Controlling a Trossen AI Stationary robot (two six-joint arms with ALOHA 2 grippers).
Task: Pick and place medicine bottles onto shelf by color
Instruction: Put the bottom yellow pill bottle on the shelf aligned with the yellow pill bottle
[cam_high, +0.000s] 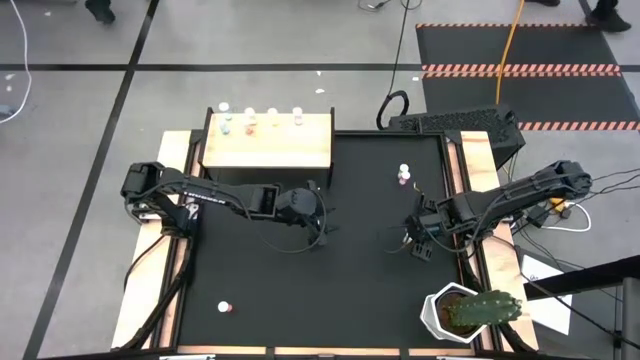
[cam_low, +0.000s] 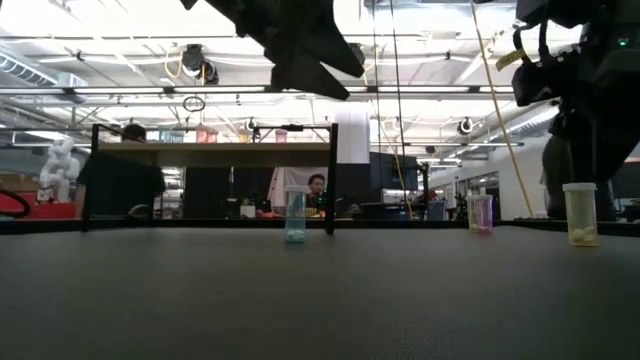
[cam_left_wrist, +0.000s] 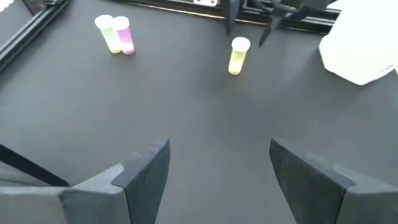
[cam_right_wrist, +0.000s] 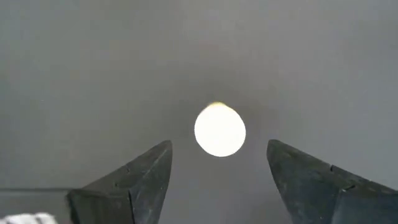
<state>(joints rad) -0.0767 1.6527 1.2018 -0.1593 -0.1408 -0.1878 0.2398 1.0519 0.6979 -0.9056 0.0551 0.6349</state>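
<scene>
The right hand hung over the black counter at the right of the high view, its fingers spread apart and empty, poised straight above a yellow bottle that showed only as a white cap between the two dark fingertips in the right wrist view. In the low view that same bottle stood upright at the far right of the frame. The left hand waited near the middle of the counter, its fingers also held apart with nothing between them. Two more bottles, one pink and one yellow-green, stood touching each other toward the upper right of the mat in the high view. A blue bottle stood alone at the centre of the low view, and a small one sat near the lower left corner of the mat in the high view. The shelf lay at the upper left, with four bottles lined along its far edge. A potted cactus stood at the lower right.
</scene>
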